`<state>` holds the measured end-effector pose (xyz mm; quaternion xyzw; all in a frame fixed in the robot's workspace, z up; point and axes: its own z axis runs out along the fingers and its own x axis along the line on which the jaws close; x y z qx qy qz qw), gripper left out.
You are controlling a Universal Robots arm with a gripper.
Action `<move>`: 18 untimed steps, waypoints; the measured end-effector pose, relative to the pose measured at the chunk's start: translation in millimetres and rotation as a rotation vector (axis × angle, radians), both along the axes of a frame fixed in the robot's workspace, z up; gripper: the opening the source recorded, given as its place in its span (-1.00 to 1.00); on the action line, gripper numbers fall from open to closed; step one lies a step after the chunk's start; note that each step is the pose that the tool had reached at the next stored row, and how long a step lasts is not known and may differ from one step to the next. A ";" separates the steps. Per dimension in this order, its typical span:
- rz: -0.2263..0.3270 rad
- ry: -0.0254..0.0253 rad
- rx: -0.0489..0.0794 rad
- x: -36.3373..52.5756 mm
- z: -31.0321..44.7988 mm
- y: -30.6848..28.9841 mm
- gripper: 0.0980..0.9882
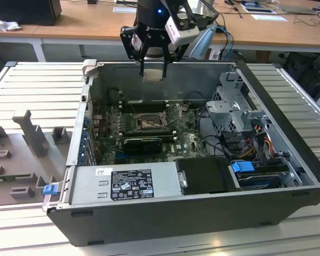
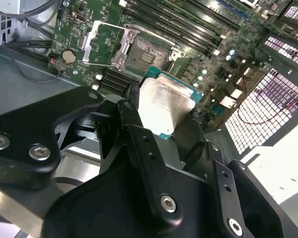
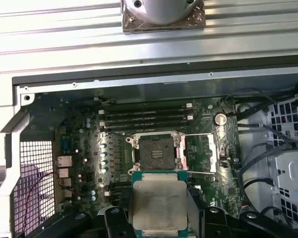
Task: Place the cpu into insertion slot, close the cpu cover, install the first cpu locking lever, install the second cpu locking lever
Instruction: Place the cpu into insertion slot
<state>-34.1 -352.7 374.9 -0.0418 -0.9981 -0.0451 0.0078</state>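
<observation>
High above the insertion slot [image 3: 156,151], gripper [image 1: 153,72] clamped on the cpu [image 3: 159,206]

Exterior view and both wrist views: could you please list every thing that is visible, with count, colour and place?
Open metal computer case: one, dark grey, on the ribbed table.
Ribbed metal table: one, pale grey, under the case.
Green motherboard: one, on the case floor.
Square insertion slot: one, dark rim, empty, mid-board.
Thin silvery cpu cover: one, swung open beside the slot.
Long black memory slots: several, beside the slot.
Boxy power supply: one, silver-grey, inside the case.
Flat square cpu: one, silver-grey, between the gripper's fingers, above the board.
Gripper: one, black, shut on the cpu.
</observation>
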 end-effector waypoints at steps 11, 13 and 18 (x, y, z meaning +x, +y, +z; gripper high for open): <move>-0.041 0.0000 0.000 0.0 0.0 0.0 -0.03; -0.047 0.0001 0.000 0.0 0.0 0.0 -0.03; -0.066 0.0001 0.000 0.0 0.0 0.0 -0.03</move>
